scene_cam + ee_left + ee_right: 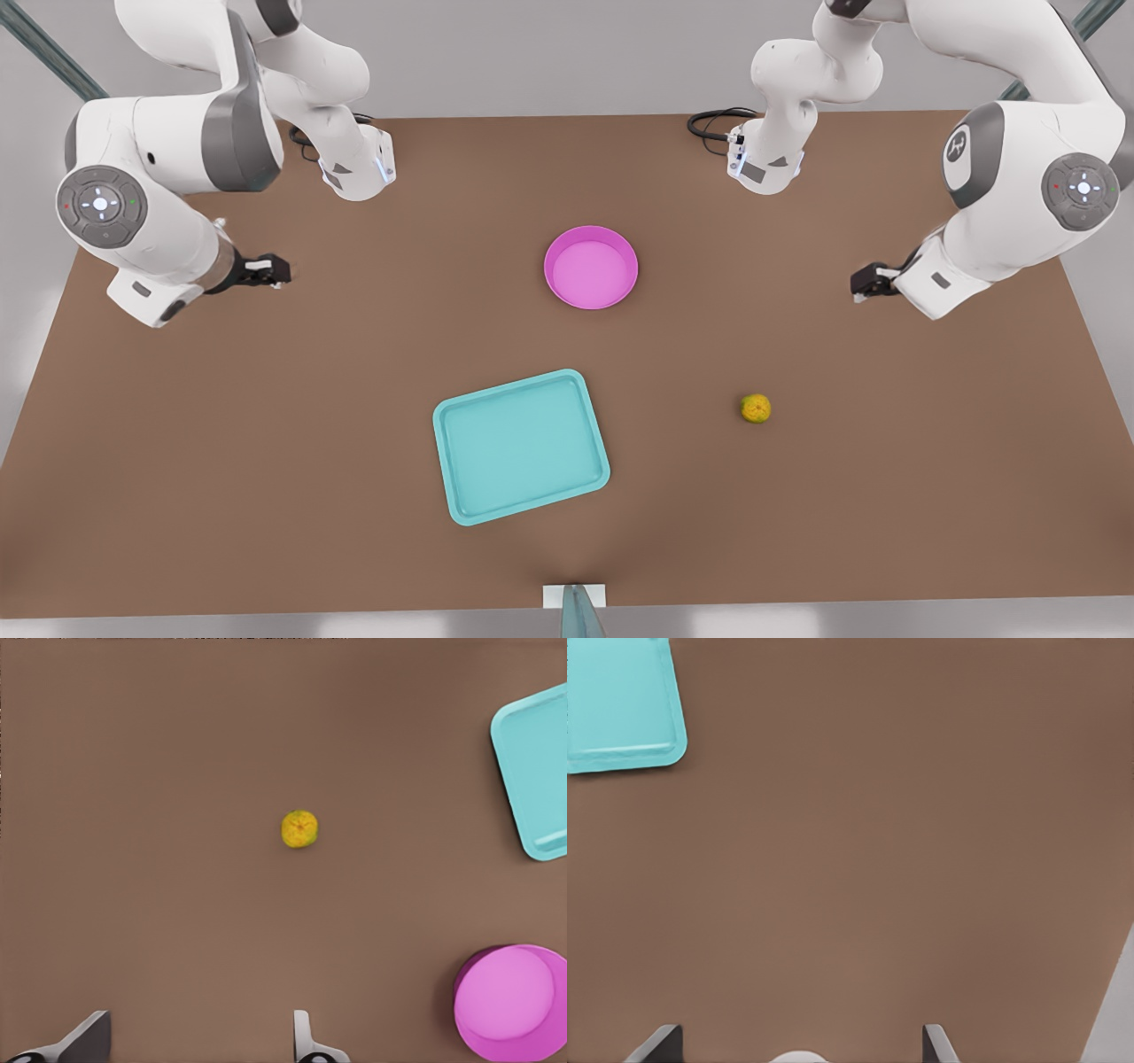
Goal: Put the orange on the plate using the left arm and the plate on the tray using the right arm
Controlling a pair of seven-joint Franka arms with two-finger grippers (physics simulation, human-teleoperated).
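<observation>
While both arms hang over the sides of the brown table [266, 425], nothing on it is being touched. Biggest of the lot, the tray [521, 447] lies slightly askew near the front edge, empty. Behind it, around the middle of the table and well apart from it, sits the plate [591, 267], also empty. Off toward the front view's right, alone on the bare tabletop, rests the orange [756, 408], clear of both plate and tray. Above that side hovers the left gripper [871, 283], its jaws spread wide with nothing between them, the fingertips [304, 1032] well short of the fruit. Opposite, the right gripper [266, 269] waits, jaws likewise wide and empty.
</observation>
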